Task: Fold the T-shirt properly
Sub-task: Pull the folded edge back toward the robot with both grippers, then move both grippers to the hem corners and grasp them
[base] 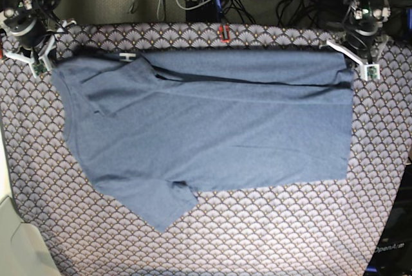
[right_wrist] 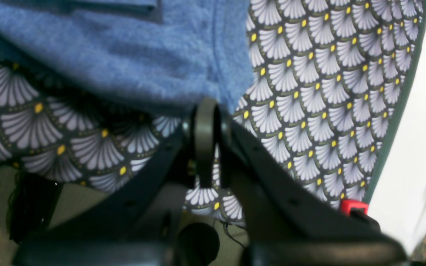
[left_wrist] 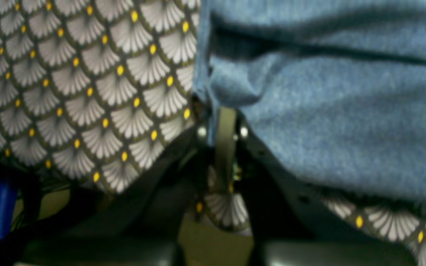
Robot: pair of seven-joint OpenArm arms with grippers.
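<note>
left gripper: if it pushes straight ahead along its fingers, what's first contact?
Probably the T-shirt: the left gripper is shut right at its edge, cloth bunched just ahead. Depth is unclear; the tablecloth lies alongside.

t-shirt (base: 212,128) — matt, heathered knit cloth; tablecloth (base: 257,231) — smooth printed fabric, matt.

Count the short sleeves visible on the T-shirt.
2 on the slate-blue cotton T-shirt: one sleeve points to the near table edge, one lies folded onto the body, top left.
</note>
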